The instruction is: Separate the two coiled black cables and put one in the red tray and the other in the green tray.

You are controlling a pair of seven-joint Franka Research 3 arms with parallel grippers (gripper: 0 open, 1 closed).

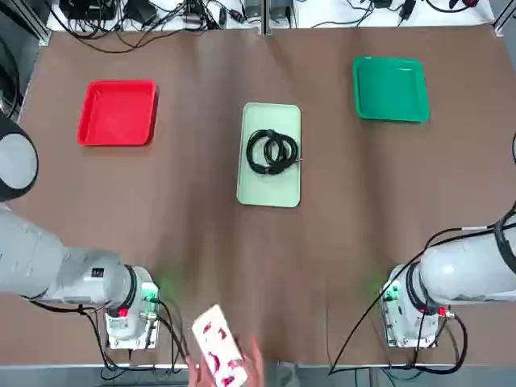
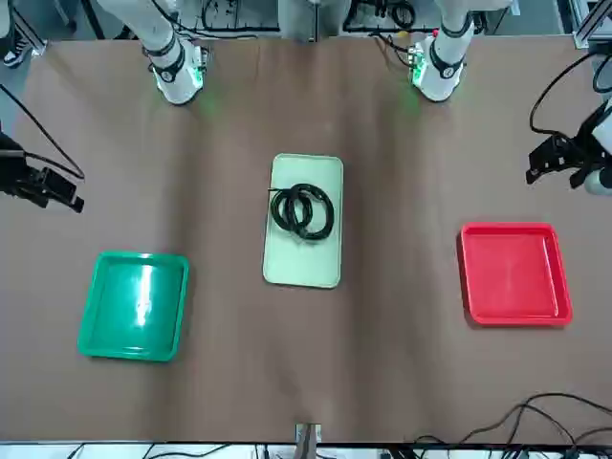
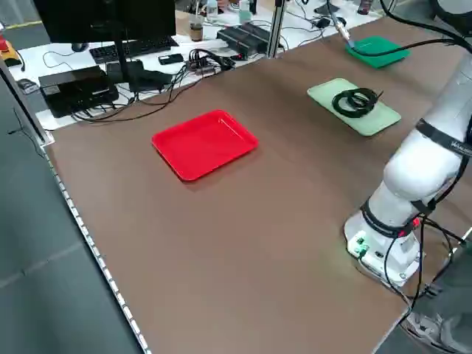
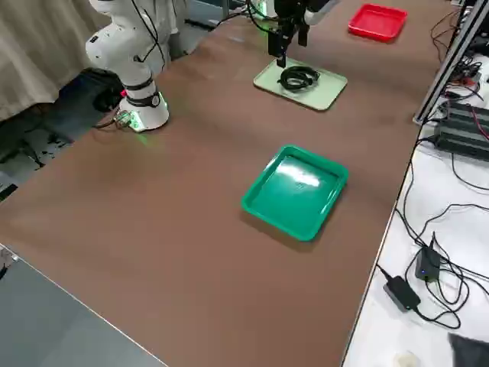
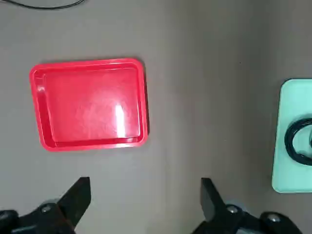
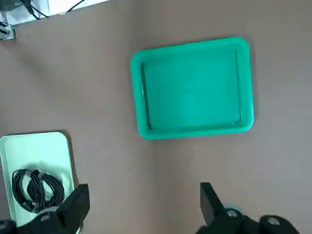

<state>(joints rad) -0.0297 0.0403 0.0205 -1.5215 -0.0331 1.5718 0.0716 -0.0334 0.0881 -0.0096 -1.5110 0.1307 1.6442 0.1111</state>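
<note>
The two coiled black cables (image 1: 272,151) lie touching, side by side, on a pale mint tray (image 1: 269,189) at the table's middle; the right wrist view also shows these cables (image 6: 36,189). The red tray (image 1: 117,113) sits at the far left and holds nothing. The green tray (image 1: 391,89) sits at the far right, also with nothing in it. My left gripper (image 5: 144,204) hangs open high above the table near the red tray (image 5: 90,103). My right gripper (image 6: 144,207) hangs open high near the green tray (image 6: 192,87). Neither gripper holds anything.
At the table's near edge, between the arm bases, a person's hand (image 1: 246,367) holds a white card with red marks (image 1: 218,353). Loose wiring and electronics (image 1: 145,14) lie beyond the table's far edge. Brown tabletop (image 1: 193,234) stretches between the trays.
</note>
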